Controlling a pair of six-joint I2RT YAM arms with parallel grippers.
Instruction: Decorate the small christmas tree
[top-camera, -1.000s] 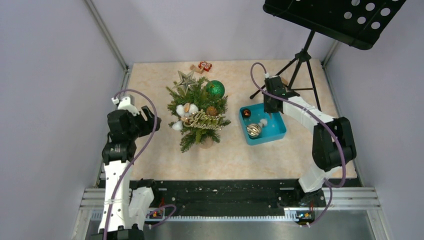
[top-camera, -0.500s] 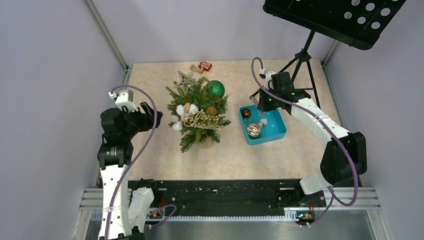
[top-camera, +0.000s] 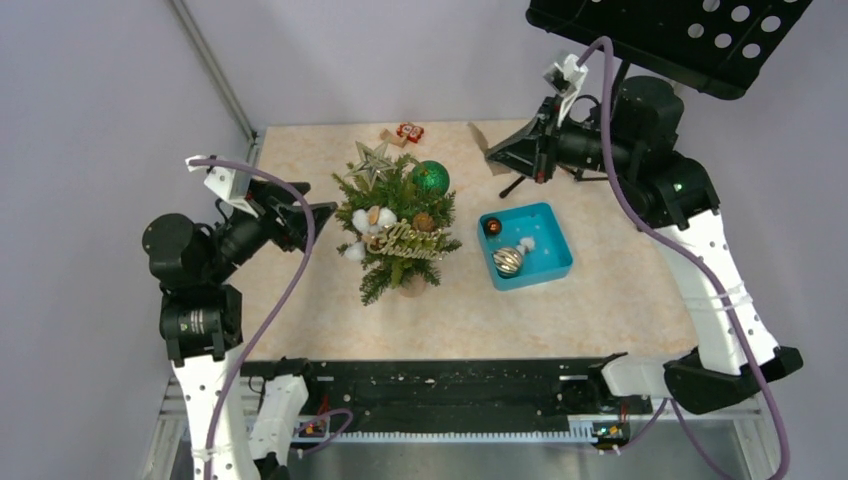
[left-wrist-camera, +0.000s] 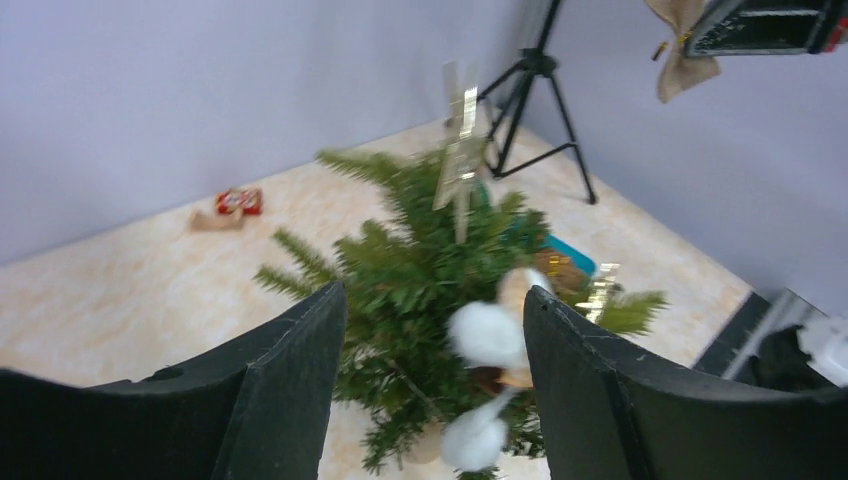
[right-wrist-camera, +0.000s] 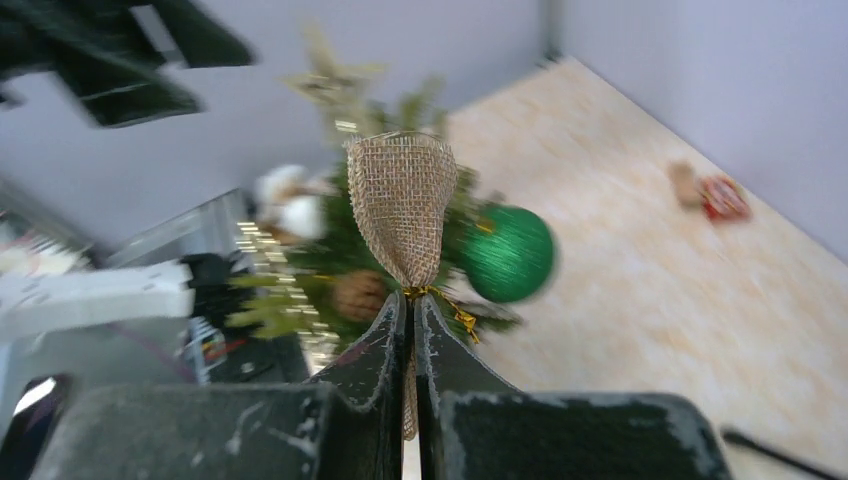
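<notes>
The right fingers (top-camera: 494, 154) are pressed together on the narrow waist of a burlap bow (right-wrist-camera: 400, 202). The cloth fans out above the tips and a bit of gold cord (right-wrist-camera: 455, 310) shows at the pinch. The left fingers (top-camera: 312, 211) are spread wide with nothing between them. They hover just beside the left flank of the small christmas tree (top-camera: 398, 228) and aim at it. The bow hangs high over the far right part of the counter (top-camera: 600, 290), well apart from the tree and beyond the blue tray (top-camera: 553, 268). The tree stands on its short base left of centre, between the two arms and near the tray. Its long axis is vertical and its tip points straight up, ending in a glittery star (top-camera: 372, 160). The step in hand looks like carrying the bow across to hand it to the left fingers. To hang it well afterwards, approach from the tree's left side and pick a bare patch of branches. Steer clear of the green ball (top-camera: 431, 178) and the gold lettering. Push the pinched waist into the needles so the cord catches, and part the fingers only once the bow sits lodged. The tree is light and top-heavy with trimmings, so a sideways shove could tip it, and the right fingers, once free, can brace it from the opposite side.
</notes>
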